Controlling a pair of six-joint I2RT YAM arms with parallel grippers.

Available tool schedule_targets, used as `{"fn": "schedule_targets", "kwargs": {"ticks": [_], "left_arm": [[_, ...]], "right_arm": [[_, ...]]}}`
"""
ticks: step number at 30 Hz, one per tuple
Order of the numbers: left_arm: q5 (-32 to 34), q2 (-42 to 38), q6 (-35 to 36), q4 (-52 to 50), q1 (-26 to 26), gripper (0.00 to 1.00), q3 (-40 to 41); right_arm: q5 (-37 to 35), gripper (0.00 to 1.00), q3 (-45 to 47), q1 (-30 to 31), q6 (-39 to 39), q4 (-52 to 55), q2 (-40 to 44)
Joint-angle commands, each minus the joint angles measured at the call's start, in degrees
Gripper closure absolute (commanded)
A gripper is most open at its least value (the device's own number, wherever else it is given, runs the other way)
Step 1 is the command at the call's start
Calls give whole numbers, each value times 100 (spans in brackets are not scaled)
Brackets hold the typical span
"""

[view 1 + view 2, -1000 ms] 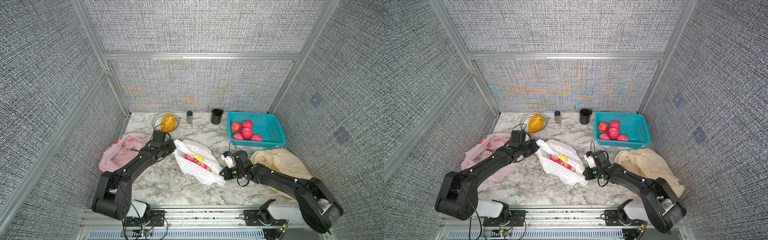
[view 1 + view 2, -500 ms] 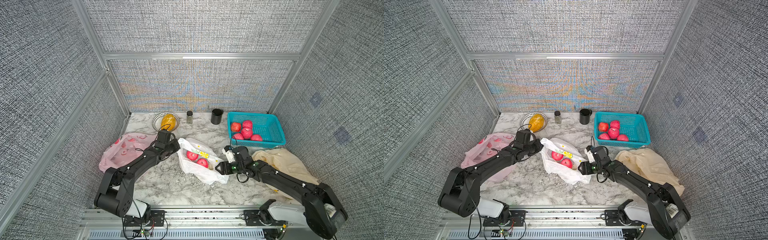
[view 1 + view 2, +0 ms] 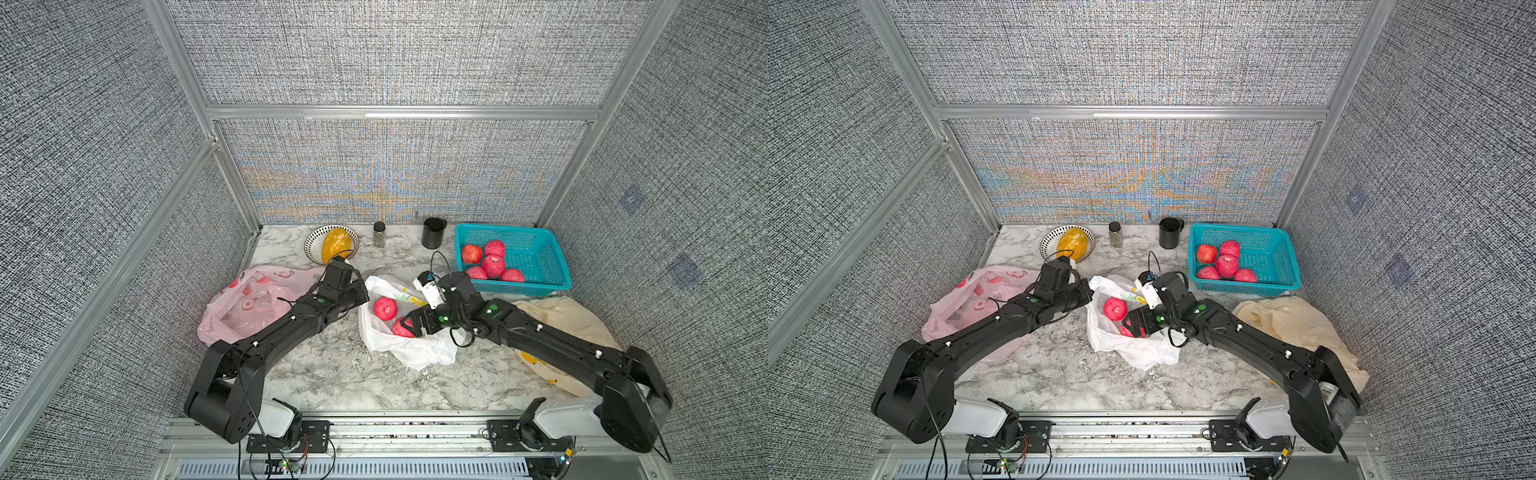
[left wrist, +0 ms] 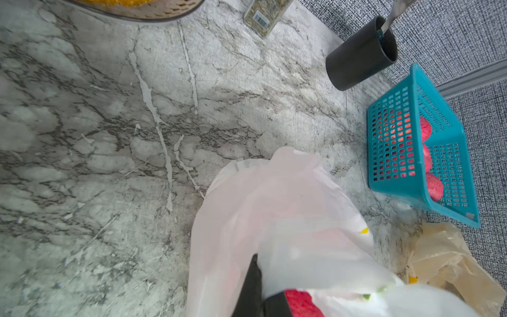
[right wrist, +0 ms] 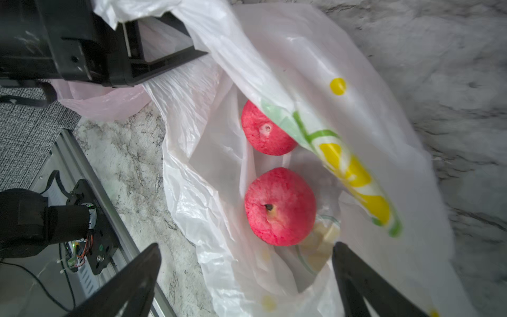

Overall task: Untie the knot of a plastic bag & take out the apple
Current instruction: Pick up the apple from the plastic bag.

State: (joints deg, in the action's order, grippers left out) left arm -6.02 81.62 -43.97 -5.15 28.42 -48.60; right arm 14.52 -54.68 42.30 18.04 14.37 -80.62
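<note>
While your left gripper pinches the untied bag open, your right gripper, spread wide, faces an apple inside.

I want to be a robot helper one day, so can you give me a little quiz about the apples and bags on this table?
1. True or false: the white plastic bag with the yellow and green print is knotted shut.
2. How many red apples lie in the teal plastic basket? A three, B five, C seven.
3. Fill in: the right gripper hangs with its jaws ____ before the nearer red apple in the bag.
Key: 1 false: its mouth gapes and two apples show inside. 2 B. 3 open.
</note>
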Motion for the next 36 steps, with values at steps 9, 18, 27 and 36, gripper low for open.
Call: {"fn": "schedule_targets", "kwargs": {"ticks": [9,18,27,36], "left_arm": [[79,-77,-106,-74,150,92,250],[92,-62,-121,-65,168,92,272],[110,-80,-103,-92,163,92,267],[118,-28,-86,-100,164,92,272]], "right_arm": [[-494,2,-167,106,-113,-628,-1177],[-690,2,-98,299,-62,-646,-1631],[-762,25,-101,323,-64,-771,-1781],[-554,39,84,324,-68,-961,-1108]]}}
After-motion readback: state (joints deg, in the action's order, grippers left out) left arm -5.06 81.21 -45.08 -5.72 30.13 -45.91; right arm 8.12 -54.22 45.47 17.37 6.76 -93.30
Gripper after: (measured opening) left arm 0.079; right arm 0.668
